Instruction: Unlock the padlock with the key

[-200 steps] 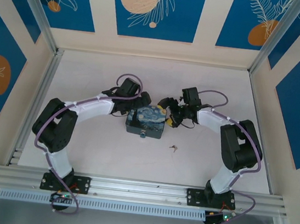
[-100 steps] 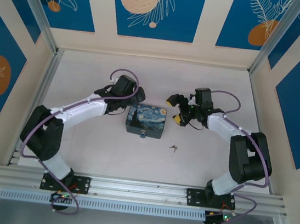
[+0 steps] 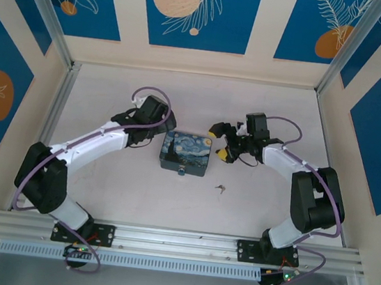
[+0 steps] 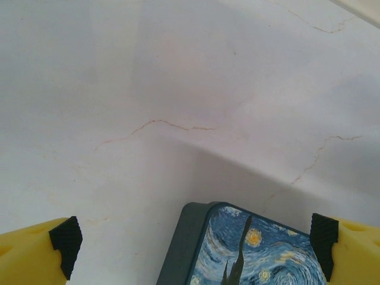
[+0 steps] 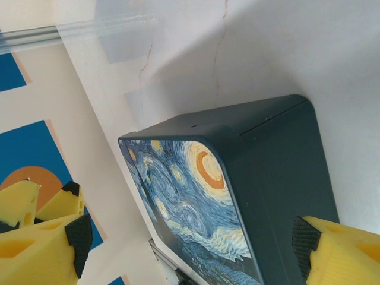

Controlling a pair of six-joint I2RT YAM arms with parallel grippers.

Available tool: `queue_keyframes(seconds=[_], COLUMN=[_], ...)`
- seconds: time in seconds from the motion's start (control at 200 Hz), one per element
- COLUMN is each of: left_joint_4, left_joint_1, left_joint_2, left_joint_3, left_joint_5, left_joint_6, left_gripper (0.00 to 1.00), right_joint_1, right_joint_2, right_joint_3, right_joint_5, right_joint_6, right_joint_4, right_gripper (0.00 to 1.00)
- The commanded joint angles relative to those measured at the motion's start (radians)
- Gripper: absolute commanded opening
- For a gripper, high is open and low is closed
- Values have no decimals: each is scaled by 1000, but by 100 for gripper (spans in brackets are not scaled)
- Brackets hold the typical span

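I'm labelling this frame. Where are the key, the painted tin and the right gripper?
key (image 3: 221,187): top view, its middle.
painted tin (image 3: 186,150): top view, centre of the lid.
right gripper (image 3: 219,141): top view, midway between its fingertips.

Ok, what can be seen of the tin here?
The tin is a small rectangular box with rounded corners, dark teal sides that look like painted metal, and a shut lid printed with a blue-and-yellow swirling night sky and crescent moon. It lies flat on the white table. A small pale fitting sticks out of its near side, too small to identify. The open left gripper and right gripper flank it; no contact is evident.
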Motion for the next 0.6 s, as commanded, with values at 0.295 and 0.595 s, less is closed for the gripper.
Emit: queue_keyframes(seconds=[0.295, 0.595], left_joint_4=[70, 76], left_joint_1=[-2, -3], left_joint_2=[-125, -228], left_joint_3=[-177, -254], left_joint_5=[162, 175], left_joint_6=[-81, -85], left_gripper=[100, 100], right_joint_1=[63, 82], right_joint_2=[28, 74], right_joint_3=[48, 91], right_joint_5=[31, 53], right_joint_6=[61, 67], right_joint_4=[30, 18], right_gripper=[89, 87])
